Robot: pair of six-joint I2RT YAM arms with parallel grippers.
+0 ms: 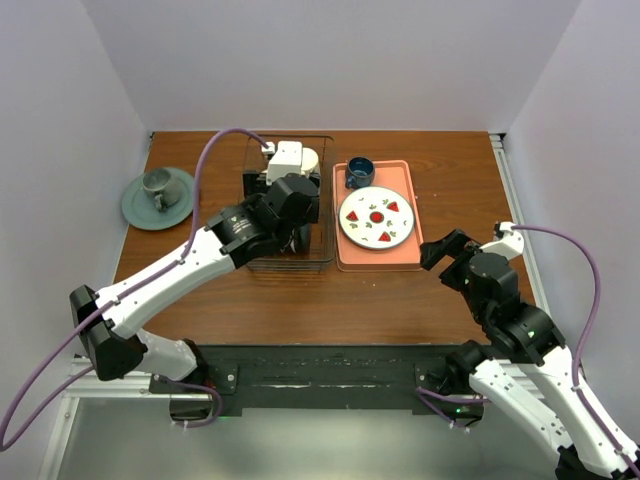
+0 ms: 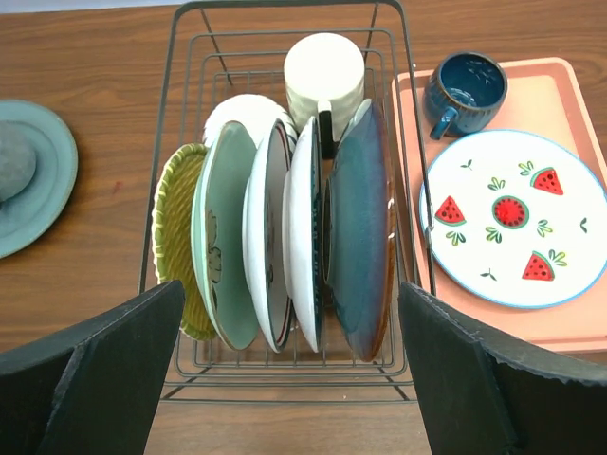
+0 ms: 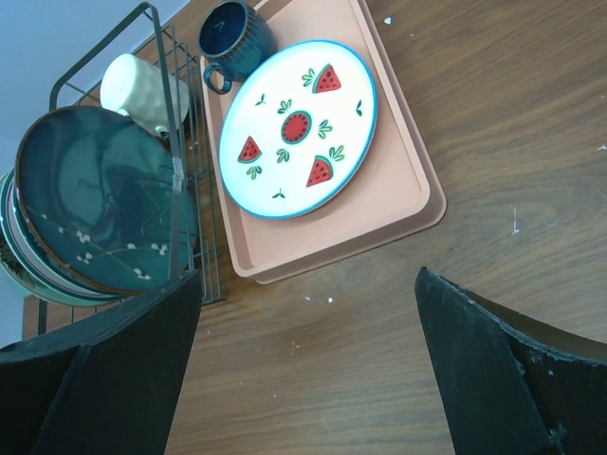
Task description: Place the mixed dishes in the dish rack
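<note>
From above, the left arm (image 1: 200, 255) stretches across the table (image 1: 300, 300) and hangs over the dish rack (image 1: 332, 230), hiding most of what stands in it. Just right of the rack lies a pink tray (image 1: 400, 255) carrying a white fruit-slice plate (image 1: 377, 216) and a dark blue cup (image 1: 359, 172). A grey-green cup (image 1: 156, 184) on its saucer (image 1: 180, 205) sits well apart at the left. The right arm (image 1: 500, 290) hovers over bare wood to the right of the tray.

The left wrist view looks down between the left jaws (spread wide, nothing between them) onto the rack. The dishes stand on edge in a row inside it: a yellow textured plate (image 2: 175, 237) at the left, a mint-green plate (image 2: 226, 227), two white-centred plates (image 2: 266, 246) with dark rims, then a dark teal plate (image 2: 360, 227) at the right. Behind them a cream bowl (image 2: 247, 109) shows, and a cream mug (image 2: 324, 76) sits at the far end.

The right wrist view shows the right jaws spread wide too and empty, above the table beside the tray's near corner, with the loaded rack at the left edge
</note>
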